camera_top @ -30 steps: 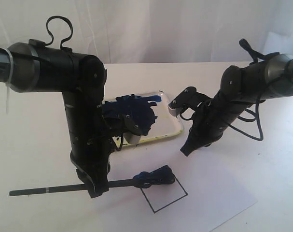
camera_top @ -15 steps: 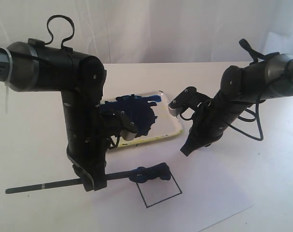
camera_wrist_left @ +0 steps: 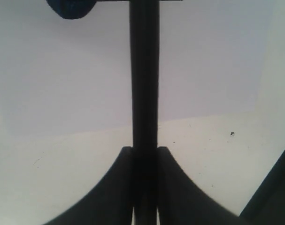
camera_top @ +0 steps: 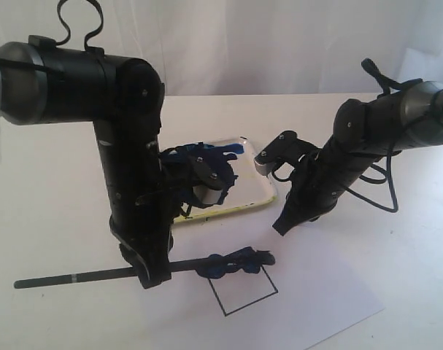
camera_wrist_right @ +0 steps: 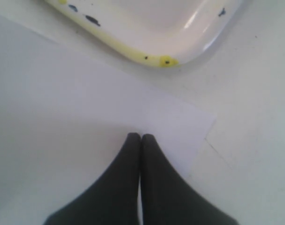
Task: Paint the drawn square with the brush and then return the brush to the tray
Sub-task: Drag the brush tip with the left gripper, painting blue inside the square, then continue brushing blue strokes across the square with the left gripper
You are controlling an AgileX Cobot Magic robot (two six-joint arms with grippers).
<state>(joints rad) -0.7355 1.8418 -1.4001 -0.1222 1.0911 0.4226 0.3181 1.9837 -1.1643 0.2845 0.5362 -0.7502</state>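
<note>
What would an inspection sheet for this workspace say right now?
Surface: white table, paper sheet on it.
Job's things: drawn square on the paper, inside blue on the tray side, the rest white; brush tip at its tray-side edge; tray blotted with blue paint.
Clutter: nothing seen.
Grippers: left gripper shut on the brush; right gripper shut, empty.
Cables: black loop on left arm; cable hanging by right arm.
Surroundings: white backdrop.

Black brush [camera_top: 97, 275] with white band and blue bristles, white yellow-rimmed tray [camera_top: 236, 210] with dark-blue blot, black-outlined white square [camera_top: 243, 290] partly painted blue.
</note>
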